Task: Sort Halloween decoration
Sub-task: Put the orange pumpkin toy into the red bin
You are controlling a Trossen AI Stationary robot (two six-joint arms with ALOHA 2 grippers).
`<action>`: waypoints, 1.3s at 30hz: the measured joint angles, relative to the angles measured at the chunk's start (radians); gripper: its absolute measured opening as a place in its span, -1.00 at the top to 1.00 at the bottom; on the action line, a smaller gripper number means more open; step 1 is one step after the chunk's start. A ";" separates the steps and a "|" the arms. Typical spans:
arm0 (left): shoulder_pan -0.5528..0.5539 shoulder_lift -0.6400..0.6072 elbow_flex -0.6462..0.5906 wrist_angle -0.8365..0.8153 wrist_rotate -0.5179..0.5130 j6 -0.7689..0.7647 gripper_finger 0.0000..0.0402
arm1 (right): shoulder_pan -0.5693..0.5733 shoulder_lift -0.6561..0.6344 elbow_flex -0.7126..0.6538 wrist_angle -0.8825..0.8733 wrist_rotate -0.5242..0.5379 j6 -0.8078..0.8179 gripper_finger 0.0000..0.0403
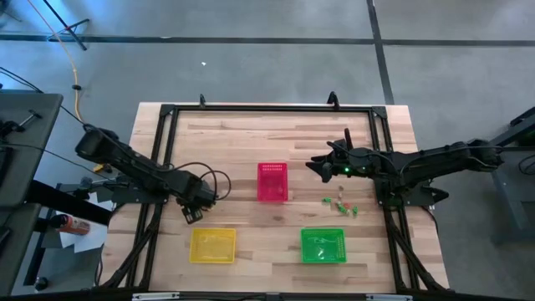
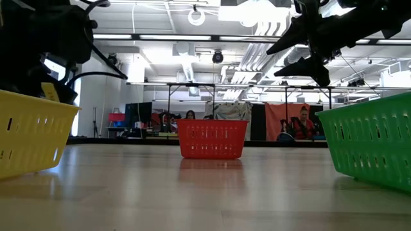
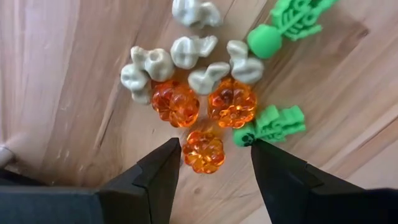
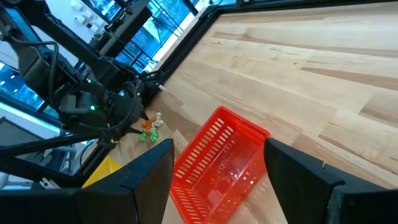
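While under wide left tool [image 3: 214, 147], orange trinket [image 3: 203, 152]; pale trinket [image 3: 196, 11] cropped.

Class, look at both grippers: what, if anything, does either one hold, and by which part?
Nothing. The left gripper hangs open over an orange pumpkin; the right gripper is open beside the red basket.

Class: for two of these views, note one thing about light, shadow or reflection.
Low view: the bright ceiling lights behind leave the arms as dark silhouettes, and the red basket reflects faintly in the table. Left wrist view: the orange trinkets glint and look translucent.
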State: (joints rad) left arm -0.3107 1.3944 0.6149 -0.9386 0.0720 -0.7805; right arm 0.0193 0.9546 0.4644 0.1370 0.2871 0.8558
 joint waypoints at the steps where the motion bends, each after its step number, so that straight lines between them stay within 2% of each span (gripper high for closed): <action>1: 0.000 0.004 0.000 -0.002 0.003 0.000 0.07 | 0.000 0.000 0.000 0.001 0.000 0.000 -0.21; 20: 0.010 0.008 0.000 -0.002 -0.001 0.052 0.07 | 0.000 0.000 0.000 -0.004 -0.001 0.000 -0.21; 29: 0.010 0.008 0.000 -0.002 0.065 0.051 0.07 | 0.000 0.000 0.000 -0.006 -0.001 0.000 -0.21; 39: 0.010 0.008 0.000 0.005 0.034 0.051 0.07 | 0.000 0.000 0.000 -0.006 -0.001 0.000 -0.21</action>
State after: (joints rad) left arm -0.3012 1.4029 0.6147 -0.9340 0.1062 -0.7292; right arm 0.0193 0.9546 0.4644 0.1310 0.2859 0.8556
